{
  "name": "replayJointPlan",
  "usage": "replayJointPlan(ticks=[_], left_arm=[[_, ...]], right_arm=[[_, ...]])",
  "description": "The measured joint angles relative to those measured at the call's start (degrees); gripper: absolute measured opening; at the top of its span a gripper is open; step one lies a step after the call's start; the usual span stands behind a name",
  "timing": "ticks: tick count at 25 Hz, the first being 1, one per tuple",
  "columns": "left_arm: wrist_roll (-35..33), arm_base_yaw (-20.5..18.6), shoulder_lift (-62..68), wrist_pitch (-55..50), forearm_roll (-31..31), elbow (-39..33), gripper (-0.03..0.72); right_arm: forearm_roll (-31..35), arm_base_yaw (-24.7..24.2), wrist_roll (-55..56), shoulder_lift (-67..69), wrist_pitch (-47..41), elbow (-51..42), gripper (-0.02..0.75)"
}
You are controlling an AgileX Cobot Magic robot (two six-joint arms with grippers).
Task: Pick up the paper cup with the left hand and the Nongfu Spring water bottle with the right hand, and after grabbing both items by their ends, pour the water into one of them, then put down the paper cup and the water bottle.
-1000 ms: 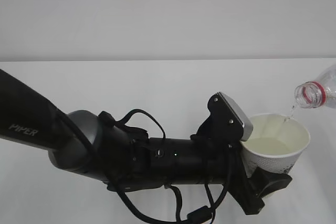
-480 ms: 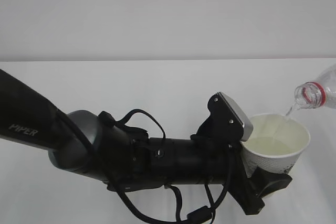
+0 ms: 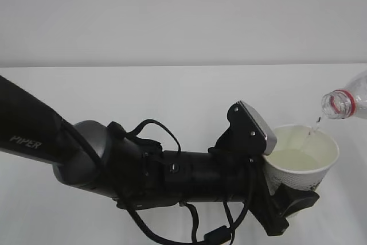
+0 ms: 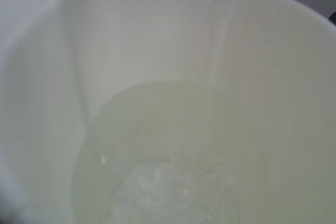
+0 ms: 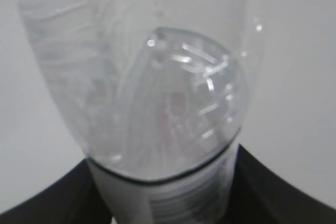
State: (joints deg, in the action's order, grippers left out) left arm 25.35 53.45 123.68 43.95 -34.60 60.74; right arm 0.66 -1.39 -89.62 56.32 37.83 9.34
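In the exterior view the paper cup (image 3: 302,163) is held upright off the table at the lower right, and my left gripper (image 3: 291,194) is shut on its lower part. The cup's inside (image 4: 157,103) fills the left wrist view, with water (image 4: 173,182) pooled at its bottom and a thin stream (image 4: 214,51) falling in. The Nongfu Spring water bottle (image 3: 346,102) comes in tilted from the right edge, its open mouth just above the cup's far rim. My right gripper (image 5: 163,205) is shut on the bottle (image 5: 147,77), with black fingers (image 5: 42,203) on both sides.
My black left arm (image 3: 114,164), with its cables and grey camera block (image 3: 255,127), stretches across the lower half of the exterior view. Beneath it lies the white table (image 3: 172,96), with a plain pale wall (image 3: 172,15) behind.
Water keeps trickling from the bottle into the cup. Cup, bottle and both arms stay where they were.
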Motion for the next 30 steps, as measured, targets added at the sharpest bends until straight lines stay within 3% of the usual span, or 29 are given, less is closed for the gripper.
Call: replayJointPlan(ticks=[30], left_arm=[[0.0,0.0,0.0,0.0,-1.0,0.0,0.546]], right_arm=[[-0.2,0.0,0.0,0.0,0.1,0.0,0.413]])
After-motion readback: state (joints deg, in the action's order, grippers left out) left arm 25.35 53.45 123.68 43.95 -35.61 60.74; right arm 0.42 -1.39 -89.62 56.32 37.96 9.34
